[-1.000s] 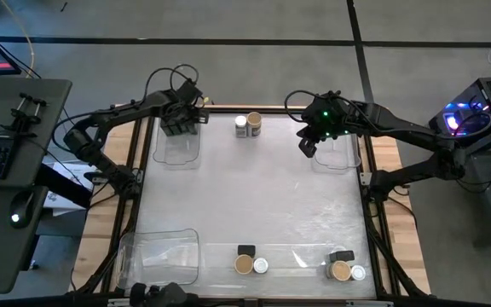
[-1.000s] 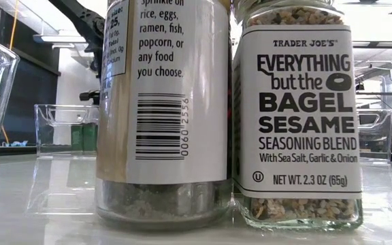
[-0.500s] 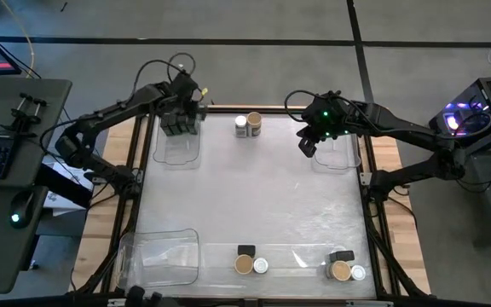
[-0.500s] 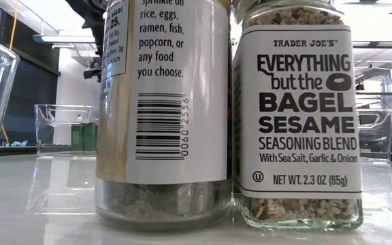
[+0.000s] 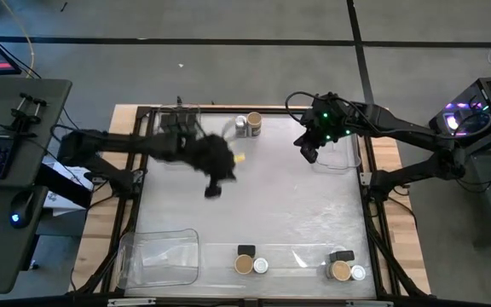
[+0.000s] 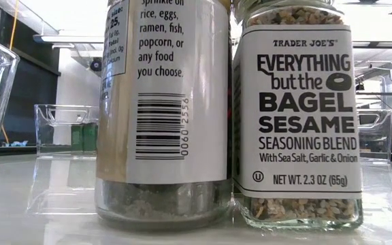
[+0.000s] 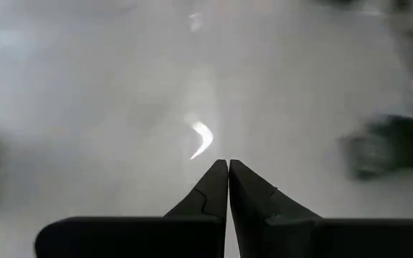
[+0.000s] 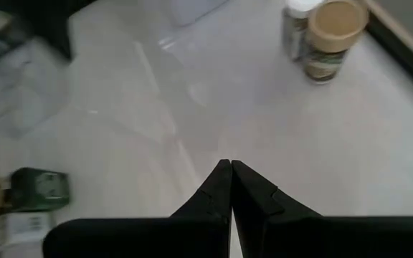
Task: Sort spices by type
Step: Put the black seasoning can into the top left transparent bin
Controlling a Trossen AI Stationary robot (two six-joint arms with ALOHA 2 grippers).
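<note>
Two round jars stand at the far edge, one white-topped (image 5: pixel 241 126) and one tan-topped (image 5: pixel 253 124); the right wrist view shows them too (image 8: pixel 325 36). Near the front edge stand two groups, each a black boxy container (image 5: pixel 245 251), a tan-topped jar (image 5: pixel 243 264) and a white-topped jar (image 5: pixel 261 266); the second group (image 5: pixel 340 270) is further right. Two of these jars fill the low view (image 6: pixel 162 116). My left gripper (image 7: pixel 228 168) is shut and empty above the table's middle (image 5: pixel 214 189). My right gripper (image 8: pixel 231 168) is shut and empty, hovering by the far right bin (image 5: pixel 308 152).
Clear plastic bins stand at the far left (image 5: pixel 177 141), far right (image 5: pixel 337 153) and near left (image 5: pixel 160 256). A dark green box (image 8: pixel 40 188) shows in the right wrist view. The table's middle is bare white surface (image 5: pixel 288 205).
My left gripper has swung fast from over the far left bin toward the table's middle, nearer and to the right, rolling as it went; it is blurred now. The dark containers in that bin stay behind. My right arm has kept its place.
</note>
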